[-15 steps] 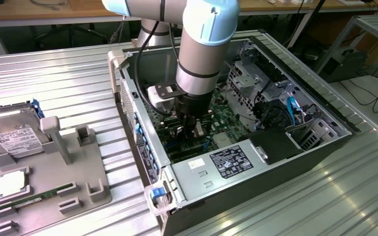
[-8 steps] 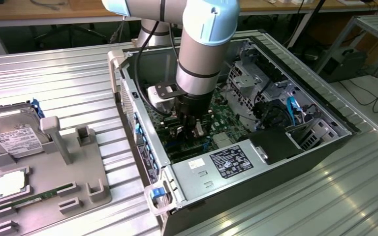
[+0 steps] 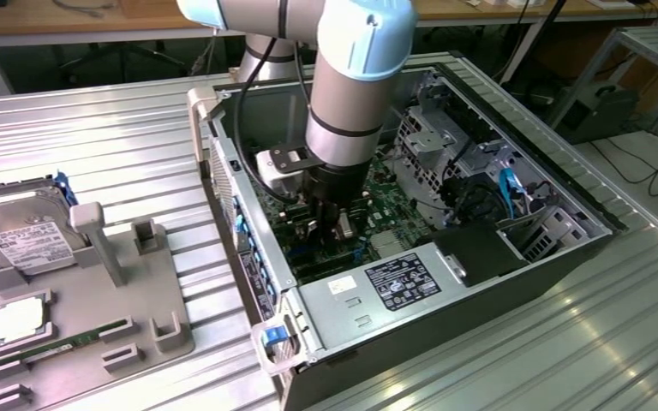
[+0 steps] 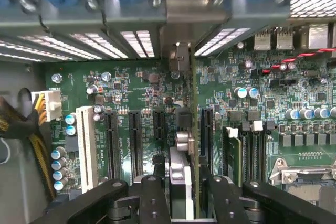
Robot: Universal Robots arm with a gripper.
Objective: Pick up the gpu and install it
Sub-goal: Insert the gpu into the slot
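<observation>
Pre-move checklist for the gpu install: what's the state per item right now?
1. Hand inside the open case, over the motherboard: ok.
2. gpu upright, edge-on to the board: ok.
3. gpu lined up with a single slot, not straddling two: ok, as far as the wrist view shows.
4. gpu fully seated in the slot: cannot tell.
5. Yellow-and-black cable bundle apart from the gpu: ok.
</observation>
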